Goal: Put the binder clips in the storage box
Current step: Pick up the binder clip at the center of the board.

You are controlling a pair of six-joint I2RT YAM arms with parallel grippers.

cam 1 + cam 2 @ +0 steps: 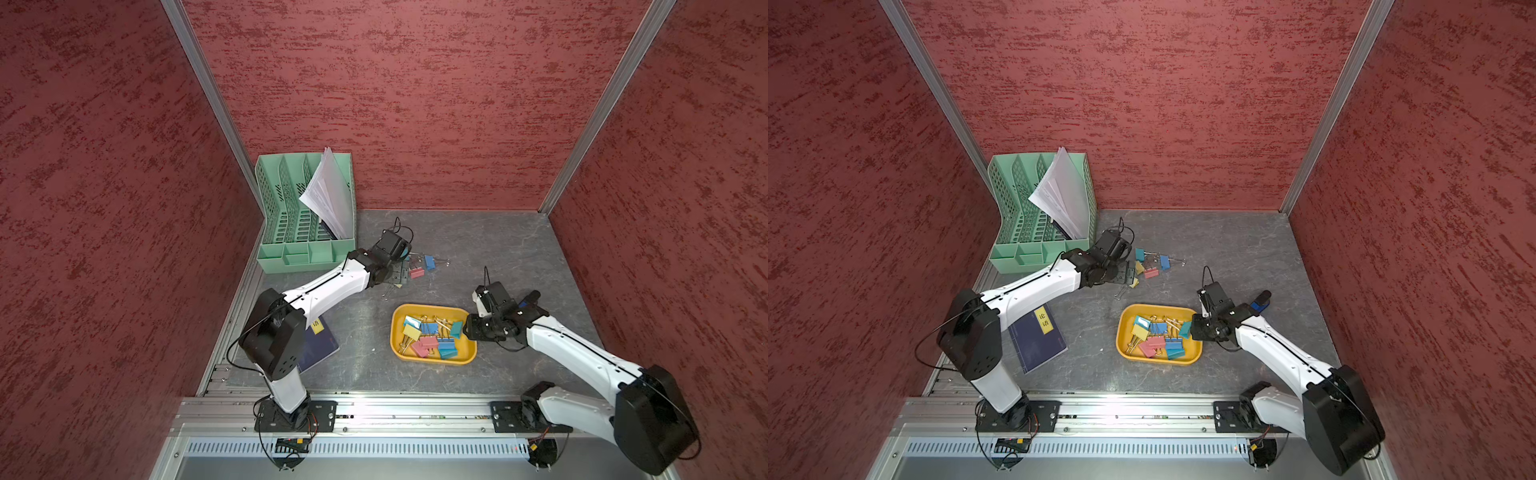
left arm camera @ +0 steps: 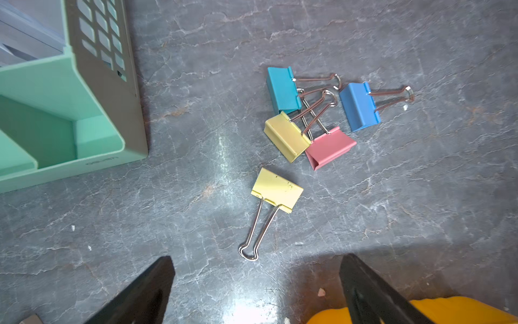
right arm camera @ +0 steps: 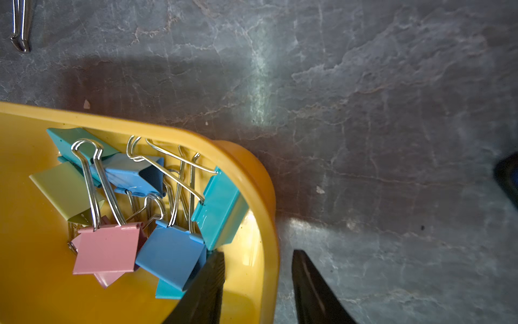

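Mint-green perforated plastic file organizer (image 1: 305, 259) fills the far left corner of the grey stone-patterned table (image 1: 365, 353). Just beside it, the left gripper (image 2: 256, 256) hangs spread wide and empty over five loose pastel binder clips (image 2: 286, 137) near the table's middle. Rightward, the shallow yellow-orange plastic storage box (image 1: 434, 360) holds more clips. The right gripper (image 3: 259, 252) straddles its right wall, parted, grasping nothing.
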